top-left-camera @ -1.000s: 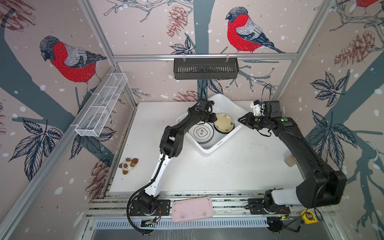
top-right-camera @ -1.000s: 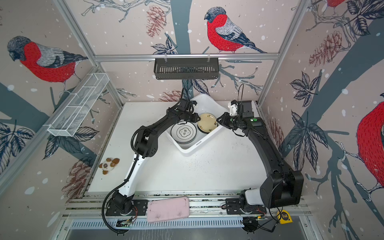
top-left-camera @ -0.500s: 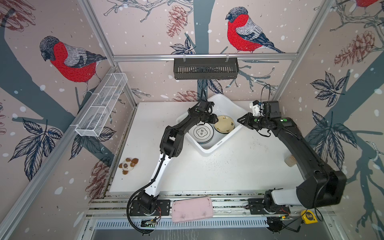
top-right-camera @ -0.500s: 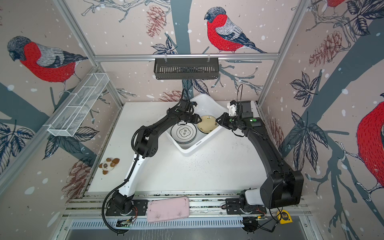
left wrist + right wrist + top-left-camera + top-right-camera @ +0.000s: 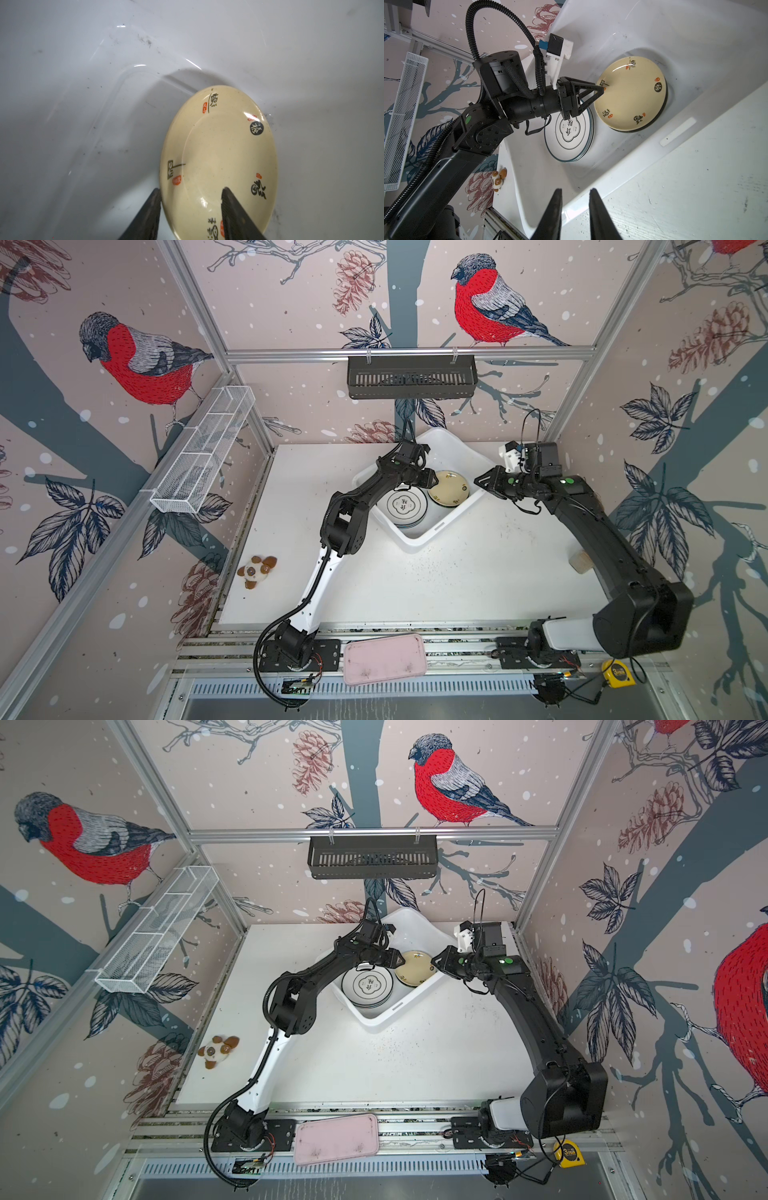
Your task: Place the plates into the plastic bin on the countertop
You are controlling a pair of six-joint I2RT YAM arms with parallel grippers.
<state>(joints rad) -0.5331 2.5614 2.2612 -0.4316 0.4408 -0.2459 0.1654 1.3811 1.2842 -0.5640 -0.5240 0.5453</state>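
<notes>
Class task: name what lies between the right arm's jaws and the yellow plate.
Only the white bin's rim and bare inner wall: the right wrist view shows the jaws at its rim and the yellow plate inside.

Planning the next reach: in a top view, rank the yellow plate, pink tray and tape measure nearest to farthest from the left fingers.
1. Yellow plate, inside the bin, at the left fingers.
2. Pink tray, on the front rails, middle.
3. Tape measure, front right corner.

— Anything legible?
— On the pale yellow plate [image 5: 218, 158] at the left fingers [image 5: 232, 216]: black brush characters and red seals; beyond the fingers, a black disc reads 福. The emblem plate's [image 5: 571, 133] characters blur. The yellow tape measure [image 5: 569, 1154] shows a 3.
</notes>
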